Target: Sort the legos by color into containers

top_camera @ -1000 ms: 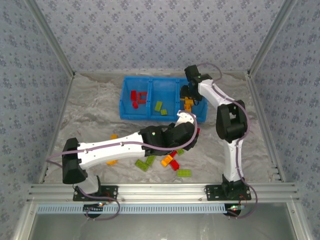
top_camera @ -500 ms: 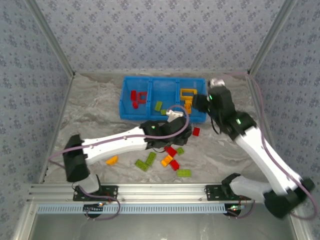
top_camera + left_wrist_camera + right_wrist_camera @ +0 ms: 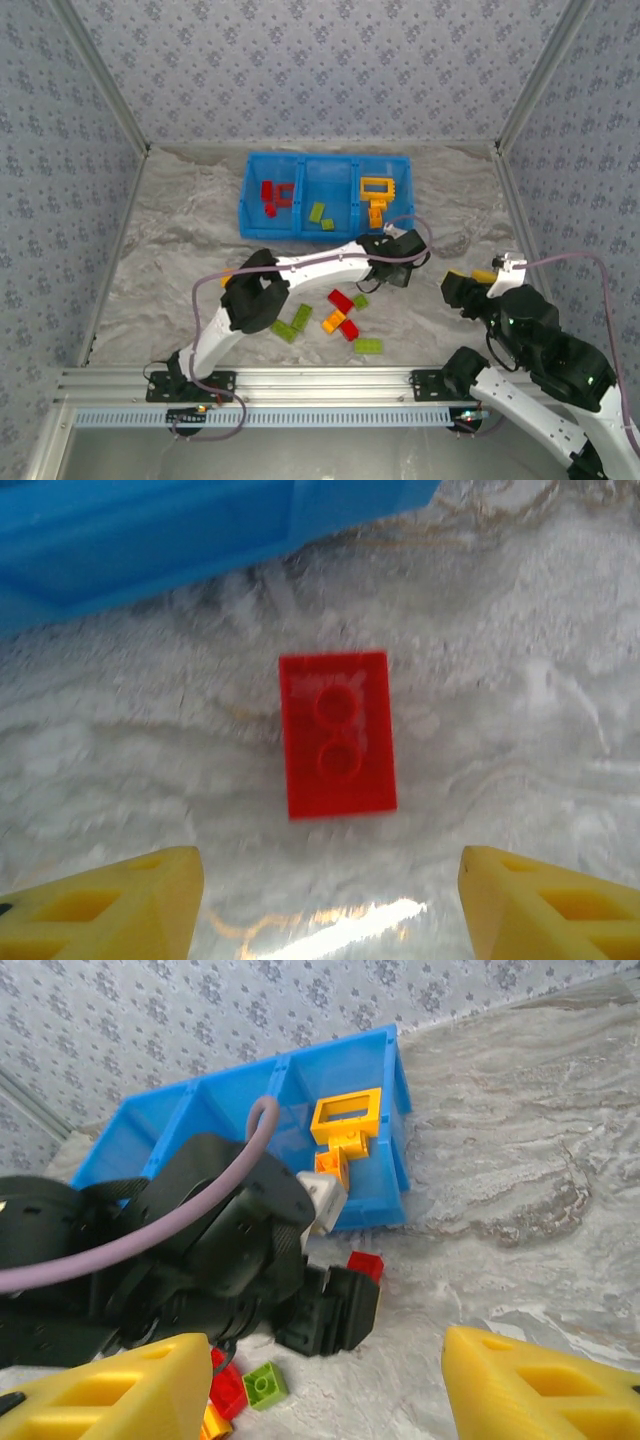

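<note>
Red brick [image 3: 337, 735] lies flat, studs down, on the marbled table [image 3: 520, 680], just in front of the blue tray [image 3: 150, 540]. My left claw [image 3: 325, 900] hangs over it, spread wide and empty, the brick centred ahead of the gap. My right claw [image 3: 325, 1390], farther from the tray, is also wide and empty.

Smooth red plastic brick [image 3: 337, 735] is lying on a marbled table covering [image 3: 520, 710] that is catching glare.
Blue plastic tray [image 3: 150, 530] is gleaming glossily.
</note>
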Controlling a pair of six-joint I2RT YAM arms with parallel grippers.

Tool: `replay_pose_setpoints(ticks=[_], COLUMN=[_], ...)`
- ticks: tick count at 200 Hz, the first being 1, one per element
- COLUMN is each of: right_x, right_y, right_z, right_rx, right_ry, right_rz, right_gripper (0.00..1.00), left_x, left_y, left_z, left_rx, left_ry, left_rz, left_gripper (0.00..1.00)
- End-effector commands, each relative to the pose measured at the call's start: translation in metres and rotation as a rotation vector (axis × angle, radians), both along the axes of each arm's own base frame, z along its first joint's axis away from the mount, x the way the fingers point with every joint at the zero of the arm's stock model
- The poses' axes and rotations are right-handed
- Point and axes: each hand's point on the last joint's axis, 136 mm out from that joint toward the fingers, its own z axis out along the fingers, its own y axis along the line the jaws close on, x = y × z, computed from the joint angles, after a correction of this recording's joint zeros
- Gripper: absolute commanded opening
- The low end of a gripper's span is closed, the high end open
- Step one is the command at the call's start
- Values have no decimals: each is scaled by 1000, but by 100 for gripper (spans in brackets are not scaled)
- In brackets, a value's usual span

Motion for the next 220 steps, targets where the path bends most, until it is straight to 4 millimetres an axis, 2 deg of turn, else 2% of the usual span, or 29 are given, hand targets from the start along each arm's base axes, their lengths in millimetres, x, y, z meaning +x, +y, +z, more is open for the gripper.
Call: replay_pose_setpoints(ticks=[1,30,60,74,92,114,126,139,158,162,185,202,220], right_x=[0,5,8,9,10,10,11,13,18,20,33,44,56], right_y=[2,11,14,15,16,17,18,20,31,35,74,114,151], right_z=[0,1,3,4,4,2,3,1,0,0,2,-2,-7], right_rx=[-20,-13,-9,-7,-9,-16,-18,-34,-63,-72,-79,-77,-82], right_ry=[35,33,34,31,40,51,47,53,53,53,42,65,60], right_rz=[5,23,22,23,24,24,28,33,71,86,227,352,436], right_gripper=[65,65,65,65,65,65,65,65,67,68,70,70,70], left_x=[15,28,32,33,33,33,33,31,26,23,17,16,22], left_y=[-2,-5,-9,-12,-16,-13,-9,-2,21,32,86,131,183], left_z=[-2,-22,-33,-35,-37,-32,-20,3,47,49,92,108,115], left_rx=[26,40,34,29,23,26,18,-8,-48,-41,-73,-73,-44], left_ry=[7,38,61,65,68,54,24,-4,-53,-52,-89,-93,-99], left_rz=[-14,-9,-21,-27,-37,-31,-24,-7,40,54,125,181,251], left_gripper=[69,67,59,54,38,24,22,22,22,22,22,22,23])
